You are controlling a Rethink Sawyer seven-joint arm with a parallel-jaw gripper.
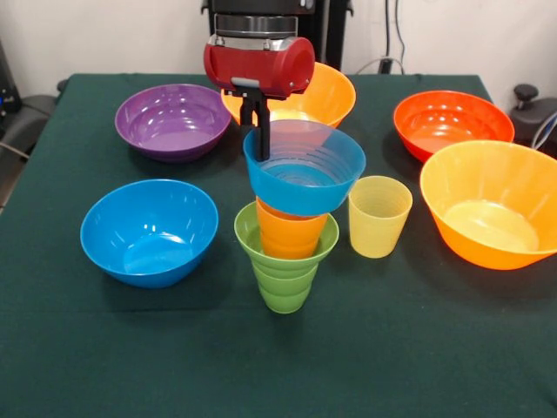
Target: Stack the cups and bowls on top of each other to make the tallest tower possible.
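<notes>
The tower stands at the table's middle. A green ribbed cup (284, 287) is its lowest piece, with a small green bowl (246, 233) on it and an orange cup (291, 233) nested inside. A small translucent blue bowl (306, 171) sits on top, slightly tilted. My gripper (258, 150) comes down at that bowl's far left rim, one black finger inside the bowl and the other outside, shut on the rim. A pale yellow cup (379, 216) stands upright just right of the tower.
A medium blue bowl (150, 231) lies left of the tower and a purple bowl (172, 120) behind it. A big orange bowl (335, 94) sits behind the arm, a red-orange bowl (452, 122) at the far right, and another big orange bowl (492, 202) at the right edge.
</notes>
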